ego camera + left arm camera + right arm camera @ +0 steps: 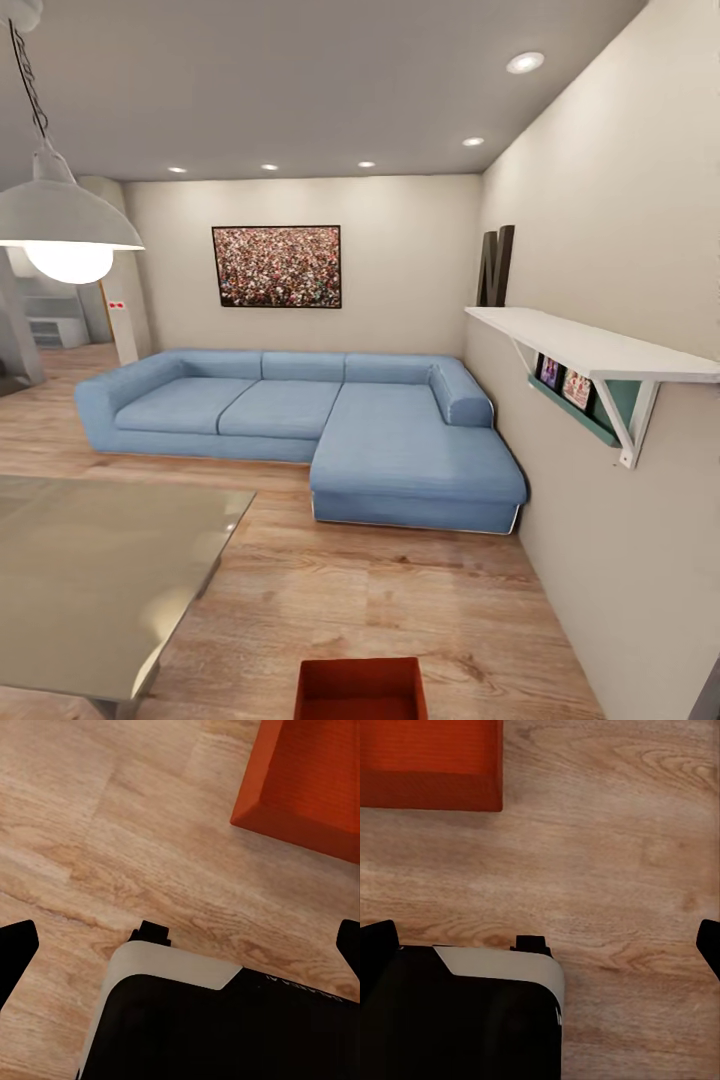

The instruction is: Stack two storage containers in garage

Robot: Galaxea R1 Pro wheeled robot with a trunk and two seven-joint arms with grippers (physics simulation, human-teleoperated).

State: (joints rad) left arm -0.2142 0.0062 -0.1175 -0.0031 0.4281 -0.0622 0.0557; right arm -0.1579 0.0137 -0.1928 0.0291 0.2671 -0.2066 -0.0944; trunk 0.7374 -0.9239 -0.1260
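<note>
I am in the living room. One red-orange storage container (361,689) sits on the light wood plank flooring, at the bottom middle of the head view. A corner of it appears in the left wrist view (307,784) and in the right wrist view (429,761). My left gripper (182,945) hangs open over the planks beside the container, its dark fingertips (15,949) wide apart and holding nothing. My right gripper (544,945) is open too, fingertips (376,945) spread, on the container's other side and apart from it.
A glass-topped table (90,580) stands at the left front. A blue sectional sofa (330,425) fills the back. A white wall shelf (590,350) juts from the right wall and a pendant lamp (65,225) hangs at the upper left. My black-and-white base (187,1020) is below the grippers.
</note>
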